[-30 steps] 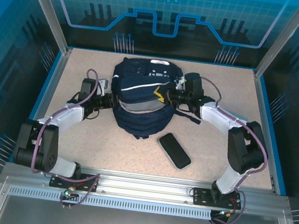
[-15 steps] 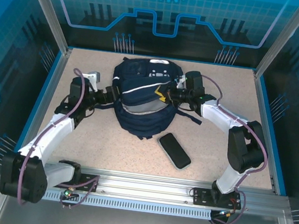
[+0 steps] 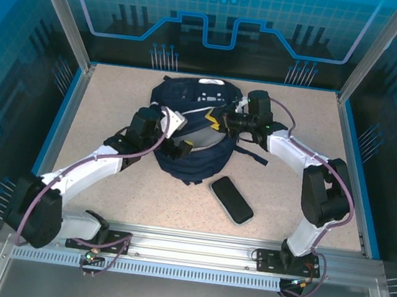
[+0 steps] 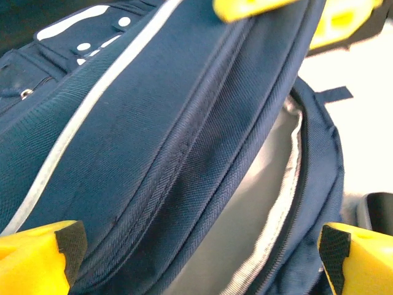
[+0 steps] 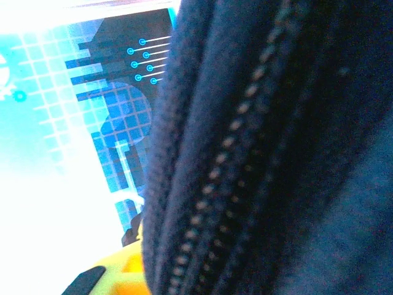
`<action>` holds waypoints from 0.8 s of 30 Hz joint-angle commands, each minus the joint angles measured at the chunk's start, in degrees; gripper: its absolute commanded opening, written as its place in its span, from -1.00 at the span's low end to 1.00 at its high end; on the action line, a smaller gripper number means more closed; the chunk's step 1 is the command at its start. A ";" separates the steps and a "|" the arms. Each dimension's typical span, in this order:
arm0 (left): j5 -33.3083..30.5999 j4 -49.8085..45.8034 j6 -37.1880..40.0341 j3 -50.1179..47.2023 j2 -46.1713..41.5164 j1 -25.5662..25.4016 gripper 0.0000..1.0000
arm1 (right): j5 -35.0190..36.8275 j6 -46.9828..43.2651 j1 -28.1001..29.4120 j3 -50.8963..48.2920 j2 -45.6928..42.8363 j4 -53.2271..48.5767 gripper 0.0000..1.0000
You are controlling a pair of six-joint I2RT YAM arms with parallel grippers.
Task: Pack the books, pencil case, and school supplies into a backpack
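The left gripper (image 4: pixel 198 249) has its fingers spread and grasps nothing. The upper flap and grey-lined opening of the backpack (image 3: pixel 189 168) lie between the fingertips. The right gripper (image 3: pixel 225 123) is clenched on the flap's zip edge, at the far side of the opening.

Judgement: the step in hand is widening the mouth. To do it well, the left fingers should close on the zip rim just ahead of them, not on the lining, and then draw away from the right grip. A dark flat case (image 3: pixel 232 200) lies near, outside the right-hand fingertip.
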 commanded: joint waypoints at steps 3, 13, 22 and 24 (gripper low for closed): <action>-2.40 4.75 11.71 3.19 5.17 -0.60 0.97 | -6.44 -0.26 -0.77 5.27 0.24 2.19 -0.65; -12.41 12.04 10.07 8.02 10.92 -1.08 0.27 | -6.22 -10.15 -1.73 2.95 -2.38 -6.14 -0.06; -11.55 12.04 4.43 9.09 10.89 -1.21 -0.29 | 9.39 -40.81 -2.64 -3.35 -15.98 -33.06 0.45; -11.47 13.48 2.50 8.25 10.27 -1.30 -0.38 | 18.76 -46.55 -2.13 -4.94 -20.64 -40.24 0.50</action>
